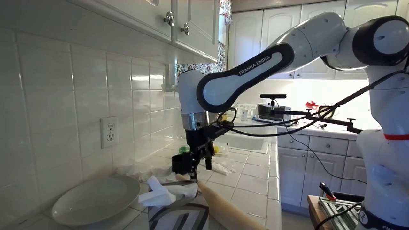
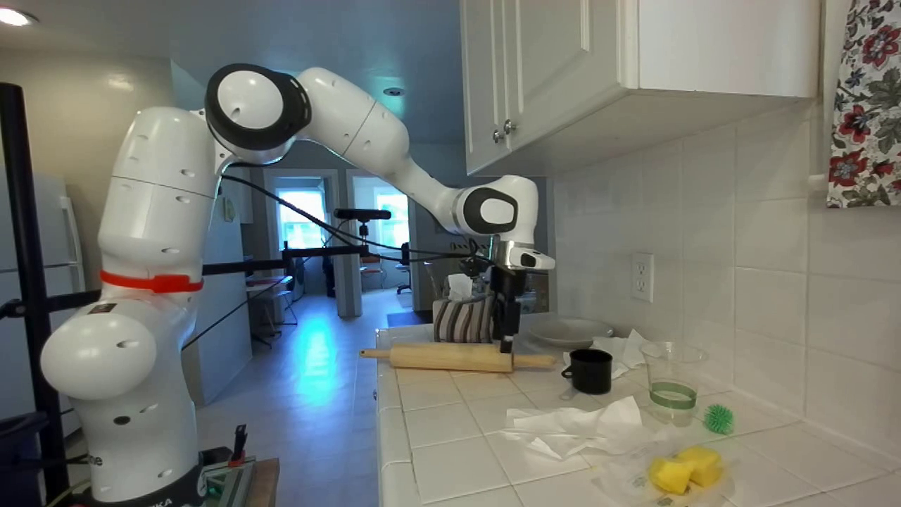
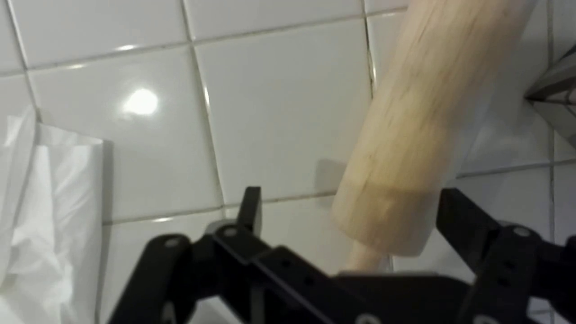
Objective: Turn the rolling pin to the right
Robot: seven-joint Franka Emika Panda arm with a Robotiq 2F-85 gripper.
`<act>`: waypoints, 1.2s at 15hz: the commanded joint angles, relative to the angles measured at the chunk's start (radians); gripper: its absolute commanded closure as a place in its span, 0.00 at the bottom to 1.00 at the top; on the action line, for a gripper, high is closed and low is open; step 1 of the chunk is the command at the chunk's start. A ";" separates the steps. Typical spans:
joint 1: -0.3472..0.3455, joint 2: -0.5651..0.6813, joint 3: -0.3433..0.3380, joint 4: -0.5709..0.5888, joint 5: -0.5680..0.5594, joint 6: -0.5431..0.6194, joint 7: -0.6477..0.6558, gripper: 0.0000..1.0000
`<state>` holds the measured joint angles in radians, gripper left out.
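The rolling pin is a pale tan wooden cylinder with thin handles. It lies on the white tiled counter in both exterior views [image 1: 225, 206] [image 2: 450, 357], partly hidden by the tissue box in an exterior view. In the wrist view the rolling pin [image 3: 418, 126] runs diagonally from the top right down between the fingers. My gripper [image 3: 352, 202] is open, one finger on each side of the pin's near end, with space on the left side. The gripper also shows over that end in both exterior views [image 1: 202, 172] [image 2: 508, 343]. Contact with the right finger cannot be told.
A striped tissue box [image 1: 179, 214] stands beside the pin. A white oval plate [image 1: 96, 201] lies near the wall. A black cup [image 2: 590, 371], crumpled paper [image 2: 577, 426], a clear cup [image 2: 673, 394], a green scrubber [image 2: 719, 419] and yellow pieces [image 2: 686, 470] are on the counter.
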<state>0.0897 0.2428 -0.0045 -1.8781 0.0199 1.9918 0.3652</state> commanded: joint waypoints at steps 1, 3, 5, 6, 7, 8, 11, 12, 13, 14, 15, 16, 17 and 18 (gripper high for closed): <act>-0.003 -0.053 -0.015 -0.060 -0.064 0.129 0.041 0.00; -0.010 -0.044 -0.023 -0.058 -0.081 0.196 0.052 0.00; -0.018 -0.021 -0.031 -0.041 -0.081 0.219 0.044 0.00; -0.020 -0.011 -0.034 -0.032 -0.080 0.220 0.041 0.00; -0.022 -0.004 -0.037 -0.026 -0.083 0.226 0.042 0.00; -0.025 0.002 -0.038 -0.021 -0.079 0.230 0.039 0.00; -0.028 0.025 -0.040 -0.006 -0.058 0.236 0.058 0.00; -0.028 0.035 -0.040 0.000 -0.055 0.240 0.060 0.00; -0.028 0.043 -0.039 0.003 -0.053 0.246 0.059 0.00; -0.031 0.053 -0.037 0.010 -0.041 0.242 0.052 0.00; -0.030 0.061 -0.037 0.014 -0.037 0.242 0.054 0.00; -0.032 0.070 -0.033 0.021 -0.022 0.243 0.046 0.00; -0.032 0.077 -0.031 0.026 -0.011 0.242 0.042 0.00; -0.031 0.084 -0.031 0.032 -0.006 0.243 0.045 0.00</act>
<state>0.0665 0.2876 -0.0453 -1.8912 -0.0216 2.2368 0.4097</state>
